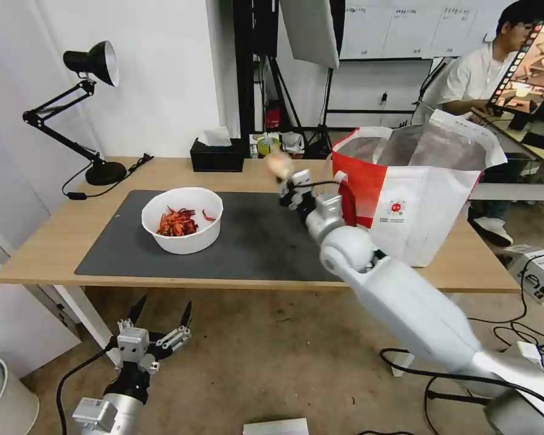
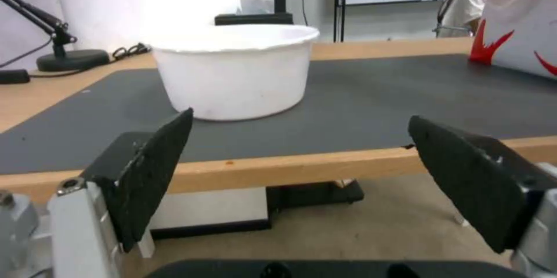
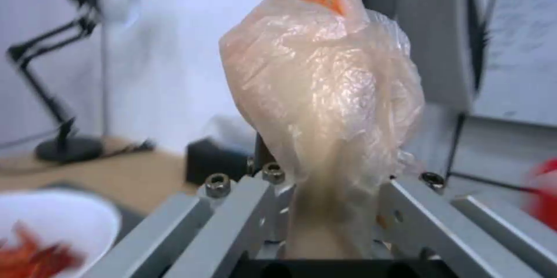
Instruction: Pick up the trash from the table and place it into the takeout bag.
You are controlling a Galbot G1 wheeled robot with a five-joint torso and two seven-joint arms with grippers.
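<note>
The left gripper (image 1: 161,317) hangs low in front of the table (image 1: 42,254), its two flat black fingers (image 2: 152,169) spread wide with nothing between them. On the smooth dark mat (image 1: 254,241) sits the round white bowl (image 1: 182,219) of red shells. The right gripper (image 1: 286,177) is up above the mat, squeezed tight on the crinkly wrapped ball (image 3: 325,95), just beside the big boxy bag (image 1: 426,193) with its shiny silver inside.

white bowl (image 1: 182,220), red shells (image 1: 176,222); dark grey mat (image 1: 248,238); red-white bag (image 1: 414,193).
</note>
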